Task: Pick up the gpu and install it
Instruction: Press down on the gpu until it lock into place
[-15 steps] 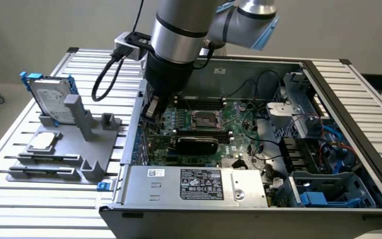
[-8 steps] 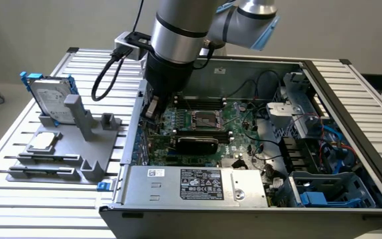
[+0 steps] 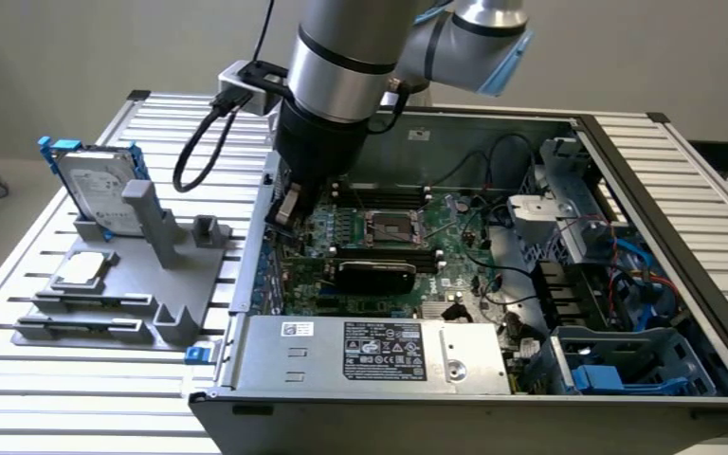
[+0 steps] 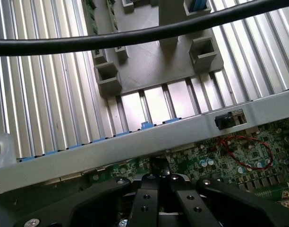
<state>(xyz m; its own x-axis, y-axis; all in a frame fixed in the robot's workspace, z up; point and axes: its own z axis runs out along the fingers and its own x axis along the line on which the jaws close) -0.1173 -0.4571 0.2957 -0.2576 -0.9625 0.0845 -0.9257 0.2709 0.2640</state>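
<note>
Fingers (image 4: 158,189) look clenched together above the motherboard (image 4: 239,156); gpu (image 3: 374,275) sits inside the case (image 3: 667,190), its bracket hidden.

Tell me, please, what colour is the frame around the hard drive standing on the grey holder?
Blue; the hard drive shows best in the exterior view.

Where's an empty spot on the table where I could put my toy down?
The ribbed table is bare in front of the gray holder tray, and again beyond the computer case on the exterior view's right. Inside the case it is crowded: motherboard, cables and the gripper.
</note>
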